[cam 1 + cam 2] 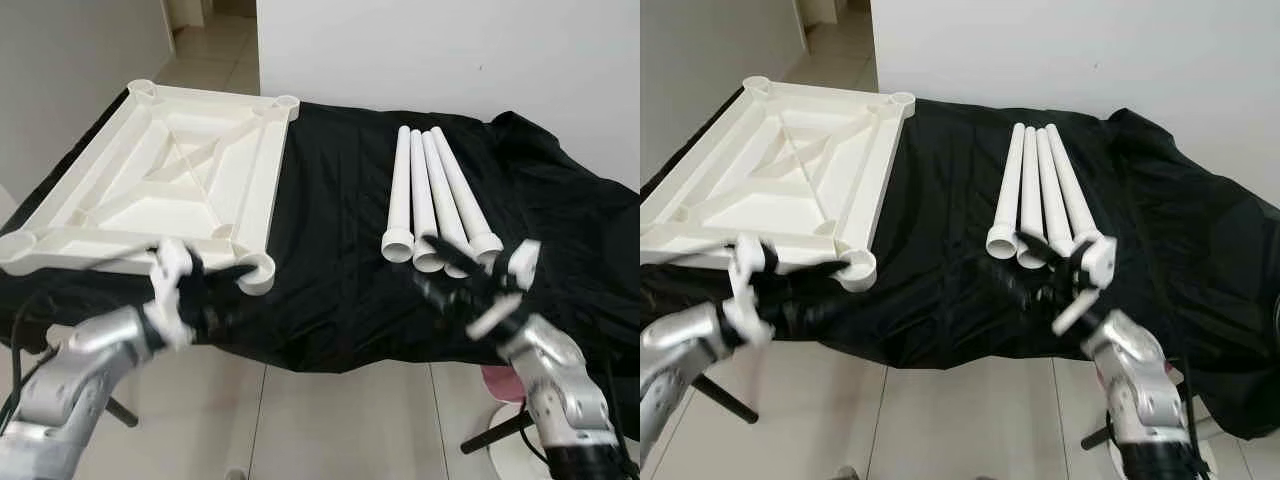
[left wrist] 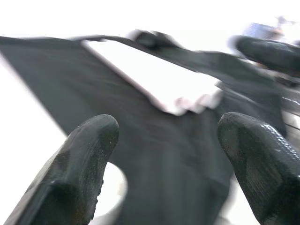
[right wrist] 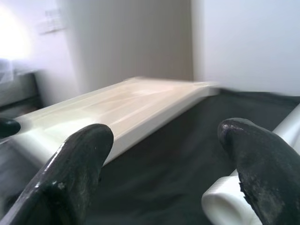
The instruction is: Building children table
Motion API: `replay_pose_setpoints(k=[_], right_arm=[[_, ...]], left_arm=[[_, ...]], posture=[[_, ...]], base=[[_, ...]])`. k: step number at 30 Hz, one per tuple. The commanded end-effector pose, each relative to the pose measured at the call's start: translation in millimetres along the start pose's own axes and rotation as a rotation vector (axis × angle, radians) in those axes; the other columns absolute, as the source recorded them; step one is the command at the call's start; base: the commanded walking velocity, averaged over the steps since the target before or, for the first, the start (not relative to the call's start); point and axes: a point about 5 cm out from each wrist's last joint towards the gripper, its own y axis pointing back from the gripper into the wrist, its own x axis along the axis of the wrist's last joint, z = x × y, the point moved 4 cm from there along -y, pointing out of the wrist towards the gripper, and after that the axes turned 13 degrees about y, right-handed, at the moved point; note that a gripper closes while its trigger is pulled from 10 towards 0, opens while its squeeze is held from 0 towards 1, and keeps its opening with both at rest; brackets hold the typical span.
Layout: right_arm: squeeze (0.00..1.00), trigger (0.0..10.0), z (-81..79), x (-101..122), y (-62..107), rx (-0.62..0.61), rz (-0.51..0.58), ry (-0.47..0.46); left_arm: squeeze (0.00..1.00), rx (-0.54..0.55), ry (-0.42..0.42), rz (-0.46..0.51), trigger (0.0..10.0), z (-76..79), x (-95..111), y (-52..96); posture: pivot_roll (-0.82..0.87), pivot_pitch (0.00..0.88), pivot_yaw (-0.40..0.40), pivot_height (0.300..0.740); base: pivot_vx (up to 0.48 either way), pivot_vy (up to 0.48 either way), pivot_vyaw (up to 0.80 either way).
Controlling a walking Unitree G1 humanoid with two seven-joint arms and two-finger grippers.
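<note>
A white tabletop lies upside down on the left of the black cloth, with round leg sockets at its corners. Several white tube legs lie side by side to the right, their wide ends toward me. My left gripper hovers open at the cloth's front edge, just left of the near right corner socket. Just in front of the legs' near ends, my right gripper is also open. In the right wrist view its fingers are spread wide, with one leg end beside them.
The cloth hangs over the front edge above a tiled floor. A white wall stands behind the table. Black stand legs show low on the left, and a pink object low on the right.
</note>
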Motion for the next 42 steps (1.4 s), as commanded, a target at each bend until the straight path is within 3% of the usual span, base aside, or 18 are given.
replay_pose_setpoints(k=[1,2,4,6,11,20,23,28,42], right_arm=[[0.00,10.0,14.0,-7.6,1.4,-0.112,-0.051,-0.003],[0.00,10.0,14.0,-7.6,1.4,-0.112,-0.051,-0.003],[0.00,10.0,21.5,-11.3,-4.7,-0.223,-0.072,0.004],[0.00,10.0,21.5,-11.3,-4.7,-0.223,-0.072,0.004],[0.00,10.0,27.4,-20.4,-14.0,-0.437,-0.113,0.046],[0.00,10.0,33.3,-26.7,-24.6,-0.535,-0.149,0.087],[0.00,10.0,39.1,-24.3,-26.9,-0.554,-0.139,0.112],[0.00,10.0,39.3,-17.1,-28.5,-0.551,-0.098,0.136],[0.00,10.0,24.5,-21.2,-27.1,-0.523,-0.087,0.166]], left_arm=[[0.00,0.093,0.003,0.009,10.0,-12.8,-1.1,1.2],[0.00,0.093,0.003,0.009,10.0,-12.8,-1.1,1.2],[0.00,0.205,0.025,0.093,10.0,-25.1,8.4,-7.0],[0.00,0.205,0.025,0.093,10.0,-25.1,8.4,-7.0],[0.00,0.433,0.026,0.201,10.0,-46.0,14.2,-19.8],[0.00,0.615,-0.023,0.275,10.0,-68.4,24.3,-24.8],[0.00,0.645,-0.074,0.294,10.0,-69.6,28.0,-27.0],[0.00,0.667,-0.089,0.312,10.0,-68.6,27.6,-28.8],[0.00,0.666,-0.124,0.322,10.0,-61.8,22.8,-30.7]], posture=[[0.01,0.000,-0.027,0.740],[0.01,0.000,-0.027,0.740],[0.01,0.000,-0.026,0.740],[0.01,0.000,-0.026,0.740],[0.01,0.000,-0.023,0.740],[0.00,0.000,-0.024,0.740],[0.00,0.000,-0.025,0.740],[0.00,0.000,-0.025,0.740],[0.02,0.000,-0.026,0.740]], base=[[0.000,0.000,0.00],[0.000,0.000,0.00],[0.000,0.000,0.00],[0.000,0.000,0.00],[0.000,0.000,0.00],[0.000,0.000,0.00],[0.000,0.000,0.00],[0.000,0.000,0.00],[0.000,0.000,0.00]])
